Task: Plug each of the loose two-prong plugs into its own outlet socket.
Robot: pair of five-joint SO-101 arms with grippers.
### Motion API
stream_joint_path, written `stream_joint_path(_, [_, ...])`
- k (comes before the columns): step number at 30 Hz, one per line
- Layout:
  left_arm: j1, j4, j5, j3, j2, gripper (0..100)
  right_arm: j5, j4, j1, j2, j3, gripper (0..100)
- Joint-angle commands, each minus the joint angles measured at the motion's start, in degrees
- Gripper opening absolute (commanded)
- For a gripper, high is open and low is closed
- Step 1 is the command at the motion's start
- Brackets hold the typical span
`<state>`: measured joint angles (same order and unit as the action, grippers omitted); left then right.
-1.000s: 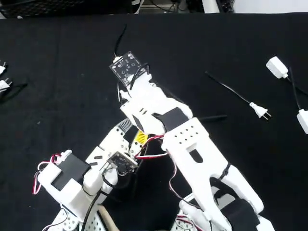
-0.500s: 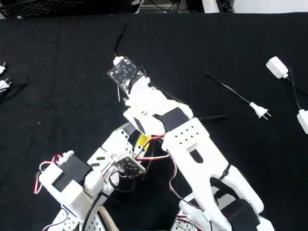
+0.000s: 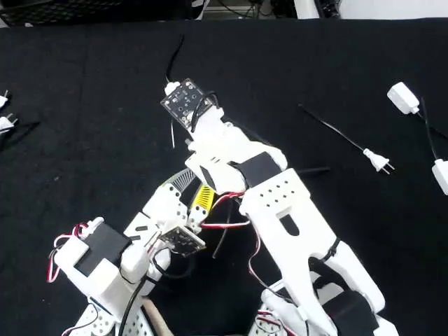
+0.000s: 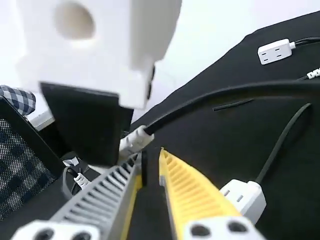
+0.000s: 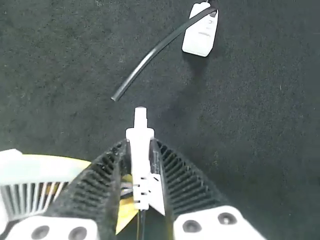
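Note:
My right gripper [image 5: 140,144] is shut on a white two-prong plug [image 5: 140,122], which sticks out past the black ribbed fingers well above the black table. Beyond it lies a white outlet socket [image 5: 201,35] with a short black cord; from above, that socket [image 3: 170,89] peeks out past the right wrist. My left gripper [image 4: 150,156], grey and yellow, sits under the right arm [image 3: 192,187] with its fingers nearly together; I cannot tell whether anything is between them. A second loose plug [image 3: 379,162] with a black cord lies at the right.
Two more white sockets [image 3: 402,97] [image 3: 441,175] lie at the table's right edge, one also in the left wrist view [image 4: 275,50] [image 4: 242,192]. Small white pieces [image 3: 4,123] sit at the left edge. A thick black cable [image 4: 225,95] runs beneath the right arm.
The right wrist swung slightly left, then back right. The left wrist shifted a little beneath it. Both grips look the same.

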<state>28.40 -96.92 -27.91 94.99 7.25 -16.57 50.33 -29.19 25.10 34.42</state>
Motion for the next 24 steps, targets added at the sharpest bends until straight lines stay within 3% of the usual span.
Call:
stream_joint_path(1, [0.04,-2.29,-0.62,0.48,-0.79,7,-0.79,-1.05,0.44,1.54,-0.22,1.2])
stream_joint_path(18, [-0.57,-2.99,-0.79,0.48,-0.88,7,-0.62,-2.81,0.70,-1.54,1.10,1.2])
stream_joint_path(24, [-2.86,-3.08,-0.70,0.22,-0.88,7,4.31,-7.38,1.67,-1.71,4.53,1.2])
